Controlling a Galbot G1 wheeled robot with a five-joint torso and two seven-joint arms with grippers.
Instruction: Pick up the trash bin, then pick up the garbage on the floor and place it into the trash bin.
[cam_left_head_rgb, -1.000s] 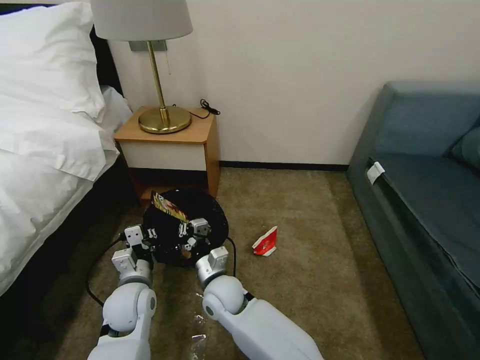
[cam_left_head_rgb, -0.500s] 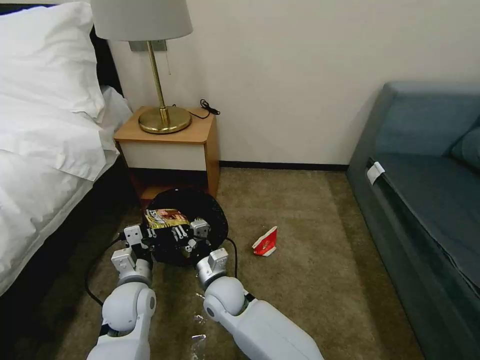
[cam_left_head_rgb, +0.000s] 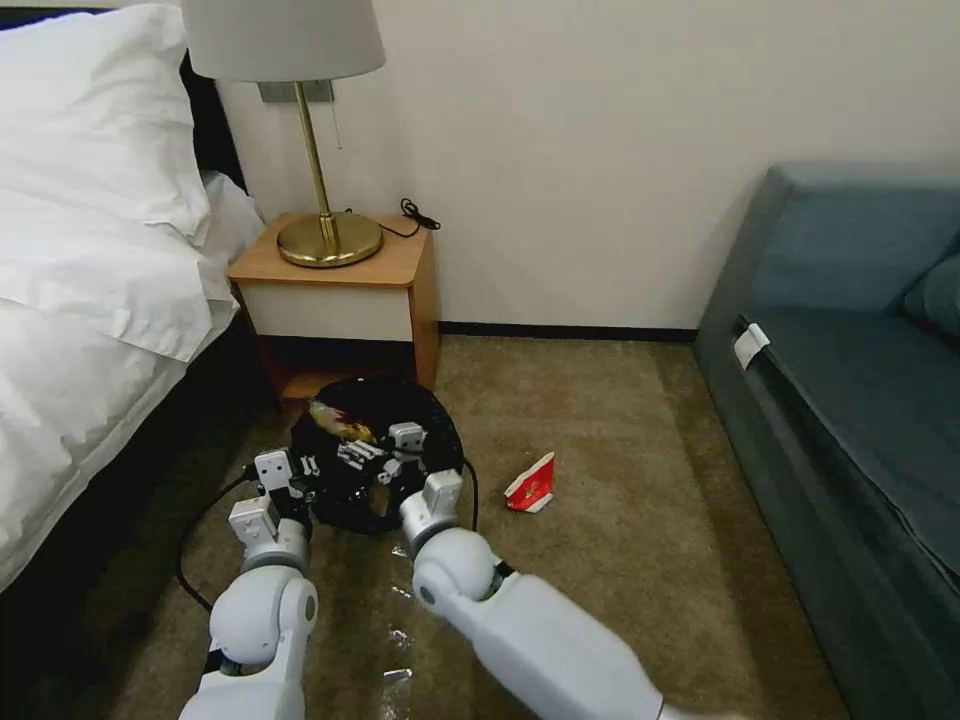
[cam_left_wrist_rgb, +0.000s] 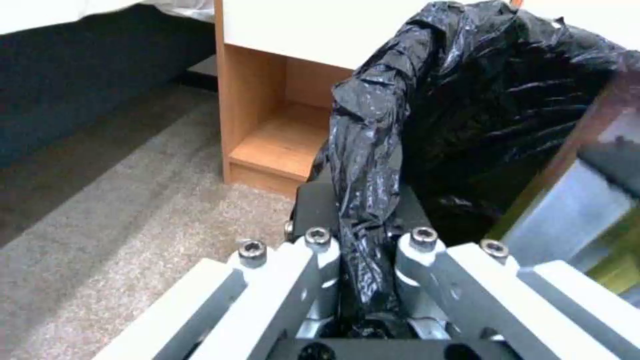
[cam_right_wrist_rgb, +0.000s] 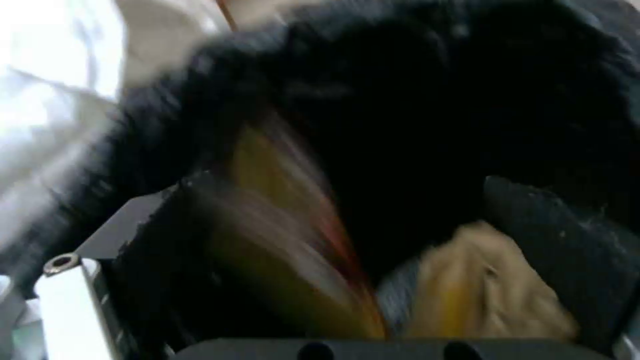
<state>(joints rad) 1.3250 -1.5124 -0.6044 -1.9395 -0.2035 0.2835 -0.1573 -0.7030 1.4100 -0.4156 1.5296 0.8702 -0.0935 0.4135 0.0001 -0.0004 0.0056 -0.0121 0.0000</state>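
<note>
Two grippers are seen working at the trash bin (cam_left_head_rgb: 375, 455), which is held low over the carpet in front of the nightstand (cam_left_head_rgb: 335, 290), beside the bed (cam_left_head_rgb: 90, 250). On the left, the left gripper (cam_left_wrist_rgb: 367, 280) is clamped on the bin's rim, its jaws closed on a bunched fold of the black liner; the left arm is stretched forward and down. To its right, the right gripper (cam_left_head_rgb: 375, 458) is reached over the bin's mouth from a bent arm; its jaws are wide open. A yellowish-brown snack wrapper (cam_left_head_rgb: 335, 425) is seen inside the bin, near crumpled brown paper (cam_right_wrist_rgb: 480, 285). Further right, a red-and-white carton (cam_left_head_rgb: 531, 484) lies on the carpet, well apart from the bin. The thin liner could slip or tear in the jaws, so the bin might tilt and spill its contents.
</note>
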